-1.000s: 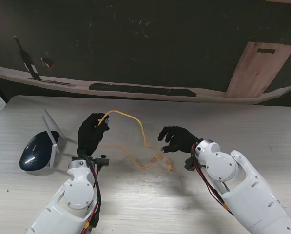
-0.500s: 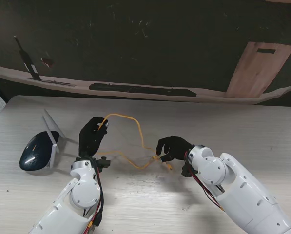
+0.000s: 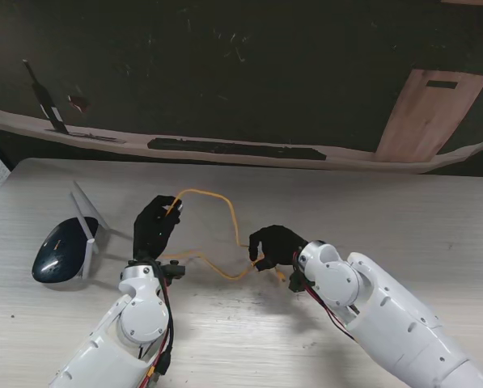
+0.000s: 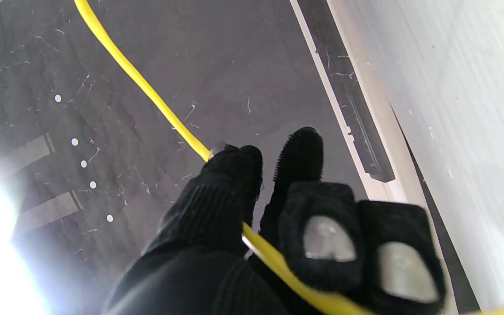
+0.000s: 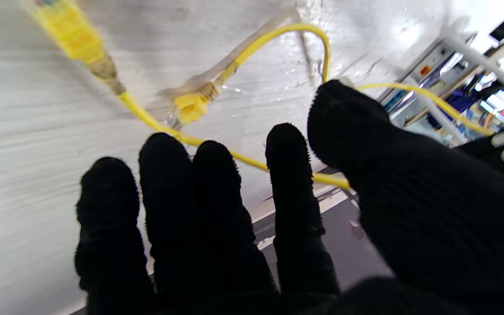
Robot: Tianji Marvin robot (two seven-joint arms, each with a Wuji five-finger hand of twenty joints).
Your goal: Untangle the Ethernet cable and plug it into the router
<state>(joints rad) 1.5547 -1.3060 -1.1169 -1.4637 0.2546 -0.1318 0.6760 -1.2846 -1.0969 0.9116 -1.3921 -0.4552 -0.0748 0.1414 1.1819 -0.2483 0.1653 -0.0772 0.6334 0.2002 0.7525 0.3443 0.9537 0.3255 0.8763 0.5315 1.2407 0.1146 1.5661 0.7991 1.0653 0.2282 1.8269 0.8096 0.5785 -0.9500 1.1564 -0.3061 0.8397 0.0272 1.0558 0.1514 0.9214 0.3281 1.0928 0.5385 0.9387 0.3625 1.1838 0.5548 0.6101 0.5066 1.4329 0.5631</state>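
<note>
Ethernet cable (image 3: 225, 212), the yellow one, lies near the middle of the tabletop (image 3: 435, 218), between your two arms. From the left robot hand (image 3: 154, 226) it rises in an arc, comes down toward the right robot hand (image 3: 273, 246), and a low loop runs back across the tabletop between them.

Your left robot hand pinches the cable: in the left wrist view the cable passes between the thumb and the curled fingers (image 4: 322, 232) and goes on past them.

Your right robot hand is at the cable's other part. In the right wrist view its fingers (image 5: 217, 192) are stretched out and a little apart, the thumb is separate, and the cable runs just beyond the fingertips. It does not hold the cable yet. Two yellow plugs (image 5: 193, 105) show beyond them, blurred.

The router (image 3: 59, 252), dark with white antennas, sits at about 9 o'clock from the left robot hand, well apart from the cable.
</note>
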